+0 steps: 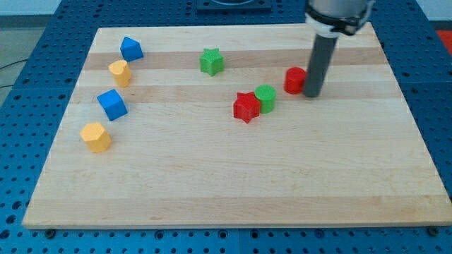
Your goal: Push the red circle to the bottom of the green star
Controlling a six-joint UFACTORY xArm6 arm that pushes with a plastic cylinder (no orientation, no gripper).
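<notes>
The red circle (294, 80) lies right of the board's centre, in the upper half. My tip (311, 94) stands against its right side, touching or nearly touching it. The green star (210, 61) lies further to the view's left and a little higher, near the board's top. A green circle (265, 97) and a red star (246, 106) sit touching each other, just below and left of the red circle, between it and the area under the green star.
On the view's left lie a blue block (131, 49), a yellow block (120, 72), a second blue block (111, 104) and a second yellow block (96, 137). The wooden board (226, 183) rests on a blue perforated table.
</notes>
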